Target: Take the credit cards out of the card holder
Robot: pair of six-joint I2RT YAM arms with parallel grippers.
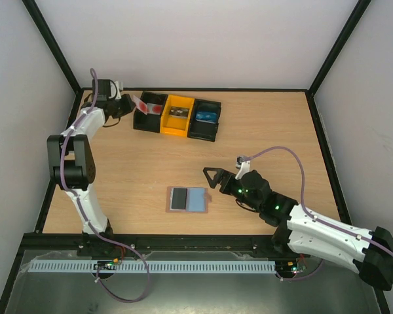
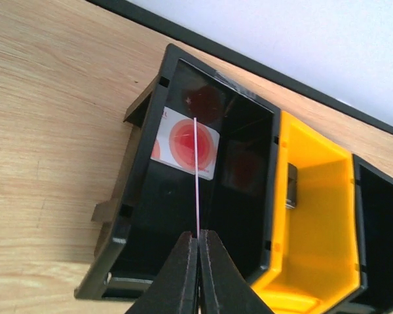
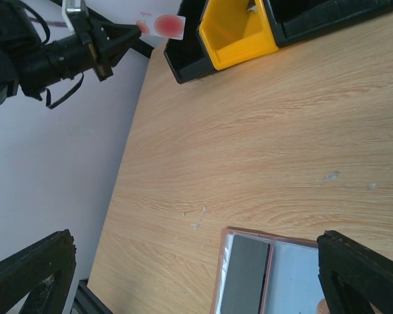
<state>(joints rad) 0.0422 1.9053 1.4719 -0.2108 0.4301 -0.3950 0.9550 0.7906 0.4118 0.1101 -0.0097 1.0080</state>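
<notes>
Top external view: the card holder [image 1: 188, 199] lies flat on the counter [image 1: 268, 137], dark in its left half and pale blue in its right. The right arm stretches low from the near-right corner towards it. The right gripper [image 1: 207, 179] is just right of the holder and not touching it, its fingers spread wide; in the right wrist view the holder's edge shows between them.

The left arm rises from its base near-left of the holder, bends at the elbow and reaches to the counter's far-left corner, well apart from the holder. There the left gripper [image 1: 132, 104] is pressed together on the reddish card [image 1: 140, 103]. In the left wrist view this card is a thin edge-on line over the black bin [image 2: 150, 235], beside the orange bin [image 2: 314, 216].
</notes>
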